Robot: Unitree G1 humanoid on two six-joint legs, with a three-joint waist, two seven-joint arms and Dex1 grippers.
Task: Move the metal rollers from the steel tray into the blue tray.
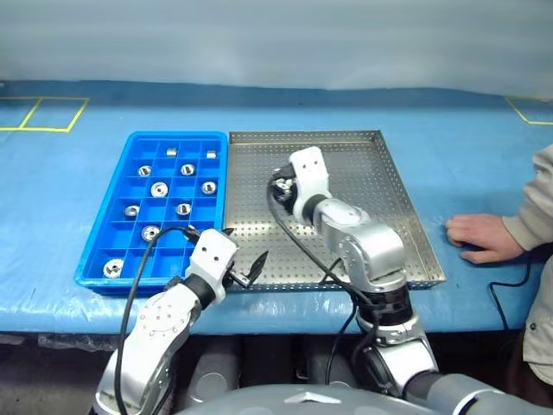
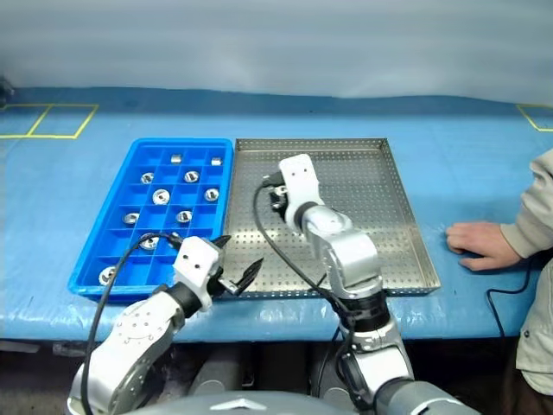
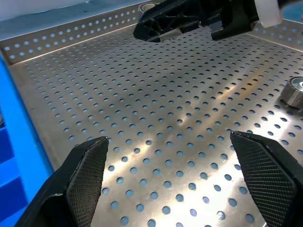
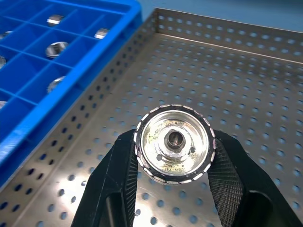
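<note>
The steel tray (image 1: 393,216) sat on a blue-covered table (image 1: 69,181), edge to edge with the blue tray (image 1: 104,246), which held ten metal rollers (image 1: 160,189) in separate compartments. A person's hand (image 1: 479,237) rested beside the steel tray. Above it, the right gripper (image 4: 174,182) clamped one roller (image 4: 174,143) between both fingers; the left gripper (image 3: 177,182) hovered over its near edge, spread wide and empty.

Head eyes look down; wrist cameras sit close over steel tray (image 3: 156,118).
</note>
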